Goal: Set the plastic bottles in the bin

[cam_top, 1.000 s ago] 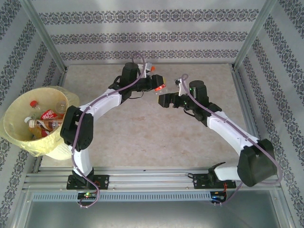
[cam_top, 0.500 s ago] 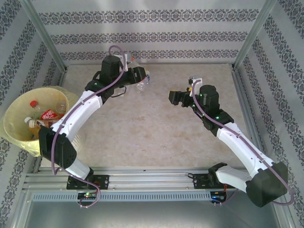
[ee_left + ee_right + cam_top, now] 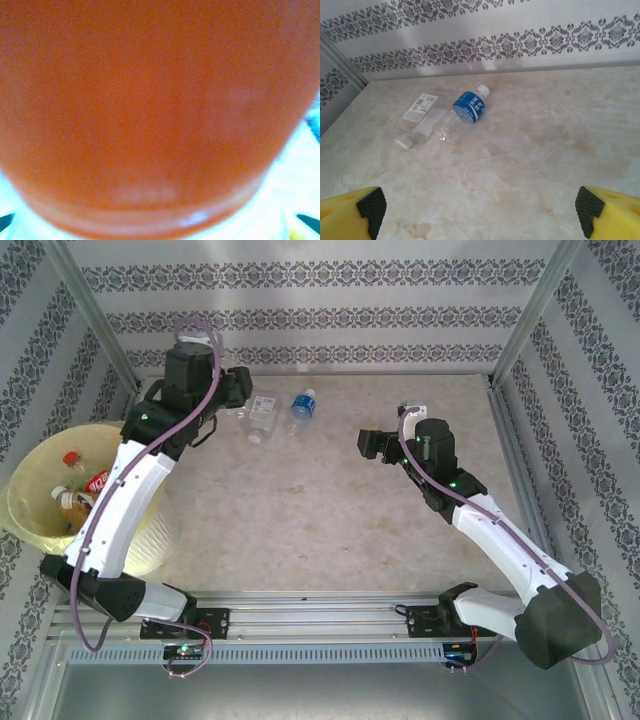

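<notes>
My left gripper [image 3: 238, 390] is over the back left of the table, right of the bin. It is shut on a plastic bottle with an orange label [image 3: 150, 110], which presses close against the left wrist camera. Two more plastic bottles lie on the table just right of it: a clear one with a white label [image 3: 262, 416] [image 3: 417, 120] and a blue-labelled one [image 3: 303, 406] [image 3: 465, 111]. The pale-yellow bin [image 3: 28, 468] stands at the left edge with several bottles [image 3: 88, 486] inside. My right gripper [image 3: 369, 444] [image 3: 479, 210] hangs open over the middle right, facing the two lying bottles.
Patterned walls and metal posts [image 3: 92, 315] close in the table at the back and sides. The marble tabletop [image 3: 320, 520] stretches bare between the arms. The bin overhangs the table's left edge beside the left arm.
My left arm has swung from the table's middle to the back left with the orange-labelled bottle in its grip, uncovering the two lying bottles. The right arm drew back slightly to the right.
</notes>
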Controlling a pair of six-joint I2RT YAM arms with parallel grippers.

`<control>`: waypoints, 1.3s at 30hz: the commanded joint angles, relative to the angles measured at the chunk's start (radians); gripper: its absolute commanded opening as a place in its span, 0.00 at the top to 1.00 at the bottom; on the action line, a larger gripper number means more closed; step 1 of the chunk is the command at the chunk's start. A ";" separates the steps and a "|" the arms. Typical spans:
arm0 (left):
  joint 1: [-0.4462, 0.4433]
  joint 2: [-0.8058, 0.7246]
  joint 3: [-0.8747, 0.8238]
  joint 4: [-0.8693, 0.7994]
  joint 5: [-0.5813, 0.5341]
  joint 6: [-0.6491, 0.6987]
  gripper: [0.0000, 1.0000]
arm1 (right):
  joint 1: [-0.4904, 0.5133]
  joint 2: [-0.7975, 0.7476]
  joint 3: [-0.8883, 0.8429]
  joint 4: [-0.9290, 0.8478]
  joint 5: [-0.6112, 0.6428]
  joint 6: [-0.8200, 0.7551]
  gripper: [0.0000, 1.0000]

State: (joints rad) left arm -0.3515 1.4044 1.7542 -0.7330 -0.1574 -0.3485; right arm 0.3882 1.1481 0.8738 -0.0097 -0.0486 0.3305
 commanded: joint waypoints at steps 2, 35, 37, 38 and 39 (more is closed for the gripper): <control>0.018 -0.040 0.059 -0.156 -0.250 0.106 0.47 | -0.011 0.024 0.025 0.025 0.014 0.021 0.02; 0.584 -0.251 -0.081 -0.474 -0.587 0.074 0.46 | -0.017 0.204 0.152 0.014 -0.070 0.083 0.02; 0.652 -0.255 -0.111 -0.487 -0.565 0.071 0.45 | -0.017 0.209 0.160 0.011 -0.077 0.086 0.02; 0.689 -0.261 -0.126 -0.488 -0.548 0.072 0.45 | -0.017 0.211 0.163 0.010 -0.080 0.085 0.02; 0.731 -0.266 -0.145 -0.483 -0.529 0.076 0.46 | -0.017 0.212 0.167 0.007 -0.082 0.083 0.02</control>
State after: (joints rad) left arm 0.3050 1.1561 1.6424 -1.1492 -0.6960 -0.2512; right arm 0.3817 1.3560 1.0019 -0.0109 -0.1051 0.3977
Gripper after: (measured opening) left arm 0.549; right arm 0.981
